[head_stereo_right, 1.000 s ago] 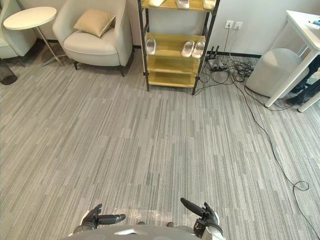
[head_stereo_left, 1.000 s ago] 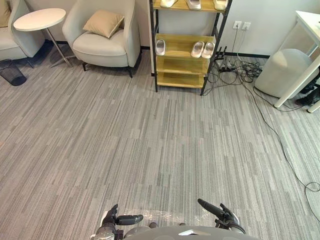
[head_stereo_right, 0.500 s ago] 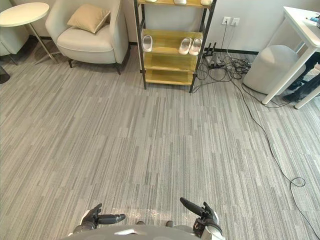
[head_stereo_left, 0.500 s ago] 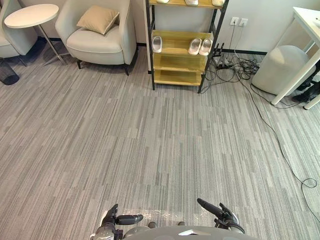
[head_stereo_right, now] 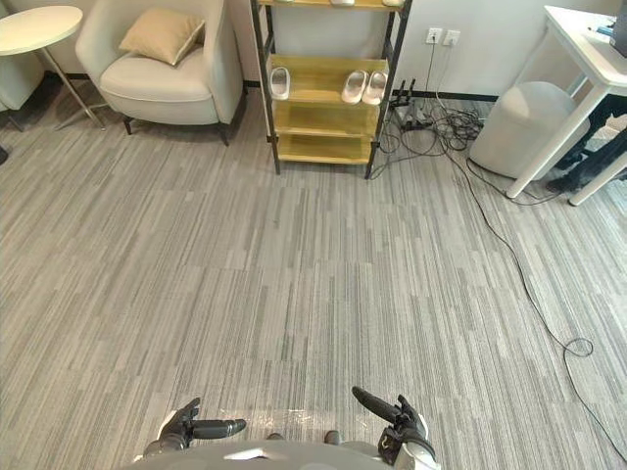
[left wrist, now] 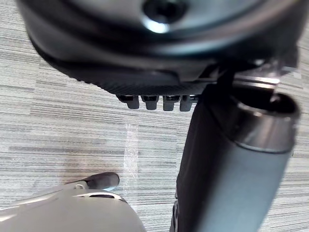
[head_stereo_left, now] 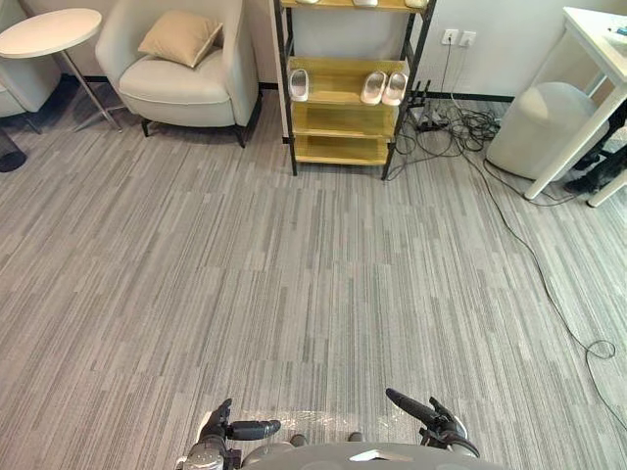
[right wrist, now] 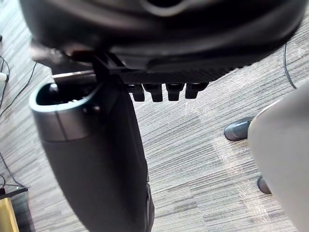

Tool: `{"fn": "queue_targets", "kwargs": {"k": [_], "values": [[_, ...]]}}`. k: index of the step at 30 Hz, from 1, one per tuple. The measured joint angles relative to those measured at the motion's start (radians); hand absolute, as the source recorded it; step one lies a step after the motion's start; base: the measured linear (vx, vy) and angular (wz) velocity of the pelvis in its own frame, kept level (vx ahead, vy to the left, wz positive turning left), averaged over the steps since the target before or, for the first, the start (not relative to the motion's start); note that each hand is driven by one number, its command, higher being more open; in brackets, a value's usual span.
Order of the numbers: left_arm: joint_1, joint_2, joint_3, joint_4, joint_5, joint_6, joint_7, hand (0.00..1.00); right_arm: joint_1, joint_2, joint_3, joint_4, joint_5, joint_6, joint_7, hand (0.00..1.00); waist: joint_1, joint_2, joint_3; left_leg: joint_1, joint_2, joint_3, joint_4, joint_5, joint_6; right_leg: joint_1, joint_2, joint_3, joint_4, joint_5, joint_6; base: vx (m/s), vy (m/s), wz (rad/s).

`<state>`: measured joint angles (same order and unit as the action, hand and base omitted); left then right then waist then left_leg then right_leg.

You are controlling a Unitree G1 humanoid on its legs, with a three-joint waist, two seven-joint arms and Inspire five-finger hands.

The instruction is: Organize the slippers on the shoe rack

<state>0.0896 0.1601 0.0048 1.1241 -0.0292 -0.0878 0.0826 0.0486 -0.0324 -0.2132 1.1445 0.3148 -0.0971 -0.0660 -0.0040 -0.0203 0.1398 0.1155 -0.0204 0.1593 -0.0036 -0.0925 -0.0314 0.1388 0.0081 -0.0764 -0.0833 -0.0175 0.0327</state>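
Note:
A wooden shoe rack with a black frame stands far ahead against the wall. Its middle shelf carries a single pale slipper at the left and a pair of pale slippers side by side at the right. More slippers peek in on the top shelf. My left hand and right hand hover low near my body, far from the rack. Both are open with the thumb stretched out and nothing in them.
A beige armchair with a tan cushion stands left of the rack, beside a round white side table. Right of the rack are tangled cables, a grey pouf and a white desk. Striped grey carpet stretches between.
The whole picture has shifted, so the camera has moved: rack and furniture now sit further left and higher. Both hands keep the same pose.

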Motion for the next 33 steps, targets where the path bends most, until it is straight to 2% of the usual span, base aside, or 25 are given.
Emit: {"fn": "queue_targets", "kwargs": {"k": [2, 4, 5, 6, 8, 9, 10, 12, 13, 14, 15, 16, 17, 18, 19, 20, 23, 24, 25, 26, 27, 29, 30, 32, 33], "values": [[-0.006, 0.0, 0.0, 0.0, 0.0, 0.0, 0.0, 1.0, 0.0, -0.002, 0.001, -0.002, 0.004, -0.002, 0.0, 1.0, 0.0, 0.003, 0.008, -0.037, 0.016, 0.005, 0.088, -0.046, 0.0, 0.0, 0.008, 0.001, 0.006, -0.003, -0.004, -0.04, -0.055, -0.04], [-0.013, 0.0, 0.0, -0.001, 0.0, 0.0, 0.0, 1.0, 0.0, -0.008, 0.013, -0.009, 0.01, -0.004, 0.001, 1.0, 0.002, 0.011, 0.02, -0.084, 0.041, 0.017, 0.214, -0.107, -0.015, -0.001, 0.02, 0.001, 0.026, -0.022, -0.031, -0.04, -0.048, -0.09], [-0.019, -0.001, 0.001, -0.002, 0.0, 0.0, -0.001, 1.0, 0.0, -0.01, 0.02, -0.017, 0.014, -0.006, 0.001, 1.0, 0.003, 0.015, 0.031, -0.13, 0.064, 0.029, 0.336, -0.139, -0.037, 0.004, 0.026, 0.005, 0.032, -0.035, -0.041, -0.02, -0.016, -0.08], [-0.02, 0.001, 0.003, -0.006, 0.0, -0.001, -0.001, 1.0, 0.0, -0.01, 0.019, -0.02, 0.015, -0.007, 0.001, 1.0, 0.002, 0.016, 0.034, -0.171, 0.077, 0.036, 0.424, -0.146, -0.047, 0.007, 0.027, 0.006, 0.034, -0.04, -0.046, -0.02, -0.031, -0.14], [-0.017, -0.019, 0.023, -0.043, -0.019, -0.018, 0.001, 1.0, 0.005, -0.02, 0.018, -0.026, 0.031, -0.009, -0.001, 1.0, 0.015, 0.043, 0.05, -0.278, 0.14, 0.053, 0.72, -0.131, -0.056, 0.033, 0.044, 0.038, 0.06, -0.07, -0.072, 0.08, -0.027, -0.3], [-0.018, -0.024, 0.027, -0.046, -0.023, -0.023, 0.002, 1.0, 0.006, -0.025, 0.018, -0.033, 0.033, -0.009, -0.002, 1.0, 0.022, 0.048, 0.056, -0.309, 0.155, 0.052, 0.79, -0.14, -0.051, 0.043, 0.048, 0.052, 0.067, -0.078, -0.078, 0.14, 0.009, -0.42], [-0.019, -0.032, 0.045, -0.057, -0.029, -0.031, 0.002, 1.0, 0.007, -0.028, 0.018, -0.035, 0.039, -0.009, -0.006, 1.0, 0.028, 0.054, 0.058, -0.345, 0.165, 0.046, 0.864, -0.178, -0.042, 0.06, 0.046, 0.074, 0.076, -0.096, -0.089, 0.14, 0.045, -0.44], [-0.019, -0.032, 0.05, -0.069, -0.044, -0.044, 0.002, 1.0, 0.002, -0.03, 0.03, -0.034, 0.04, -0.009, -0.008, 1.0, 0.033, 0.051, 0.06, -0.408, 0.159, 0.039, 0.864, -0.211, -0.033, 0.059, 0.024, 0.105, 0.098, -0.121, -0.09, 0.2, 0.091, -0.53], [-0.02, -0.031, 0.049, -0.081, -0.05, -0.051, -0.002, 1.0, 0.0, -0.035, 0.048, -0.032, 0.04, -0.009, -0.009, 1.0, 0.038, 0.049, 0.063, -0.454, 0.146, 0.039, 0.796, -0.212, -0.032, 0.06, -0.003, 0.13, 0.107, -0.141, -0.082, 0.21, 0.126, -0.59], [-0.026, -0.029, 0.049, -0.083, -0.05, -0.059, -0.004, 1.0, -0.002, -0.035, 0.049, -0.031, 0.04, -0.008, -0.011, 1.0, 0.04, 0.045, 0.068, -0.48, 0.117, 0.023, 0.688, -0.197, -0.03, 0.067, -0.034, 0.146, 0.108, -0.16, -0.067, 0.36, 0.23, -0.6], [-0.03, -0.029, 0.049, -0.082, -0.05, -0.059, -0.001, 1.0, -0.002, -0.036, 0.049, -0.031, 0.04, -0.008, -0.012, 1.0, 0.044, 0.044, 0.072, -0.487, 0.091, 0.003, 0.563, -0.152, -0.041, 0.07, -0.059, 0.159, 0.109, -0.18, -0.051, 0.24, 0.156, -0.42], [-0.033, -0.031, 0.049, -0.082, -0.05, -0.059, 0.002, 1.0, -0.003, -0.037, 0.049, -0.031, 0.04, -0.008, -0.012, 1.0, 0.047, 0.046, 0.074, -0.487, 0.081, -0.009, 0.503, -0.126, -0.048, 0.072, -0.069, 0.166, 0.109, -0.189, -0.044, 0.38, 0.254, -0.55], [-0.032, -0.04, 0.05, -0.081, -0.052, -0.057, 0.012, 1.0, -0.008, -0.05, 0.063, -0.03, 0.039, -0.007, -0.012, 1.0, 0.052, 0.06, 0.077, -0.482, 0.074, -0.047, 0.327, -0.034, -0.055, 0.082, -0.087, 0.198, 0.105, -0.226, -0.022, 0.27, 0.181, -0.66], [-0.032, -0.035, 0.055, -0.078, -0.062, -0.055, 0.018, 1.0, -0.019, -0.053, 0.078, -0.025, 0.039, -0.005, -0.016, 1.0, 0.058, 0.054, 0.074, -0.474, 0.053, -0.035, 0.337, 0.057, -0.035, 0.094, -0.113, 0.214, 0.107, -0.252, -0.019, 0.37, 0.233, -0.69], [-0.033, -0.032, 0.06, -0.078, -0.062, -0.056, 0.02, 1.0, -0.027, -0.047, 0.081, -0.021, 0.039, -0.003, -0.016, 1.0, 0.059, 0.044, 0.076, -0.484, 0.044, -0.032, 0.362, 0.048, -0.02, 0.092, -0.123, 0.218, 0.122, -0.253, -0.018, 0.44, 0.24, -0.45], [-0.046, -0.027, 0.06, -0.078, -0.062, -0.057, 0.022, 1.0, -0.041, -0.039, 0.084, -0.022, 0.035, -0.002, -0.01, 1.0, 0.056, 0.033, 0.081, -0.5, 0.031, -0.029, 0.415, 0.004, 0.036, 0.068, -0.133, 0.212, 0.186, -0.254, -0.008, 0.44, 0.234, -0.2], [-0.06, -0.017, 0.059, -0.065, -0.061, -0.042, 0.02, 1.0, -0.045, -0.026, 0.076, -0.021, 0.028, -0.002, -0.007, 1.0, 0.059, 0.009, 0.076, -0.45, 0.001, -0.009, 0.45, -0.067, 0.077, -0.004, -0.149, 0.226, 0.43, -0.256, 0.03, 0.45, 0.187, -0.06], [-0.052, -0.008, 0.058, -0.055, -0.06, -0.036, 0.02, 1.0, -0.043, -0.018, 0.077, -0.021, 0.027, -0.002, -0.003, 1.0, 0.061, -0.01, 0.073, -0.362, -0.021, 0.004, 0.419, -0.097, 0.088, -0.051, -0.165, 0.231, 0.64, -0.219, 0.135, 0.75, 0.234, -0.17], [-0.043, -0.004, 0.055, -0.055, -0.058, -0.031, 0.021, 1.0, -0.044, -0.013, 0.077, -0.026, 0.017, -0.004, 0.001, 1.0, 0.057, -0.018, 0.068, -0.301, -0.033, 0.006, 0.394, -0.122, 0.097, -0.109, -0.153, 0.246, 0.829, -0.17, 0.235, 0.64, 0.181, -0.18], [-0.042, -0.002, 0.049, -0.055, -0.057, -0.028, 0.022, 1.0, -0.046, -0.012, 0.078, -0.036, 0.007, -0.004, 0.005, 1.0, 0.055, -0.02, 0.069, -0.25, -0.042, 0.004, 0.37, -0.134, 0.104, -0.173, -0.149, 0.234, 0.991, -0.167, 0.231, 0.61, 0.127, -0.07], [-0.042, -0.001, 0.039, -0.055, -0.056, -0.022, 0.021, 1.0, -0.048, -0.015, 0.078, -0.049, -0.005, -0.004, 0.011, 1.0, 0.05, -0.018, 0.071, -0.191, -0.052, -0.001, 0.333, -0.139, 0.105, -0.238, -0.162, 0.176, 1.136, -0.177, 0.211, 0.39, 0.054, -0.01], [-0.046, -0.01, 0.017, -0.055, -0.057, -0.019, 0.025, 1.0, -0.048, -0.029, 0.079, -0.08, -0.018, -0.003, 0.014, 1.0, 0.04, 0.003, 0.08, -0.072, -0.049, -0.023, 0.249, -0.139, 0.106, -0.336, -0.194, 0.034, 1.25, -0.223, 0.107, 0.49, 0.034, 0.13], [-0.052, -0.022, 0.015, -0.055, -0.057, -0.019, 0.025, 1.0, -0.054, -0.042, 0.081, -0.09, -0.021, -0.006, 0.013, 1.0, 0.029, 0.023, 0.092, 0.01, -0.029, -0.045, 0.199, -0.139, 0.106, -0.375, -0.19, -0.052, 1.205, -0.265, 0.039, 0.49, -0.012, 0.29], [-0.06, -0.035, 0.015, -0.056, -0.057, -0.02, 0.024, 1.0, -0.055, -0.045, 0.082, -0.097, -0.021, -0.009, 0.013, 1.0, 0.02, 0.036, 0.1, 0.058, -0.007, -0.065, 0.179, -0.139, 0.106, -0.421, -0.179, -0.106, 1.103, -0.293, 0.005, 0.45, -0.112, 0.41], [-0.068, -0.053, 0.015, -0.056, -0.057, -0.02, 0.024, 1.0, -0.055, -0.052, 0.086, -0.107, -0.02, -0.012, 0.013, 1.0, 0.01, 0.042, 0.104, 0.086, 0.017, -0.087, 0.176, -0.139, 0.106, -0.473, -0.156, -0.115, 0.951, -0.293, 0.005, 0.51, -0.195, 0.58]]}}
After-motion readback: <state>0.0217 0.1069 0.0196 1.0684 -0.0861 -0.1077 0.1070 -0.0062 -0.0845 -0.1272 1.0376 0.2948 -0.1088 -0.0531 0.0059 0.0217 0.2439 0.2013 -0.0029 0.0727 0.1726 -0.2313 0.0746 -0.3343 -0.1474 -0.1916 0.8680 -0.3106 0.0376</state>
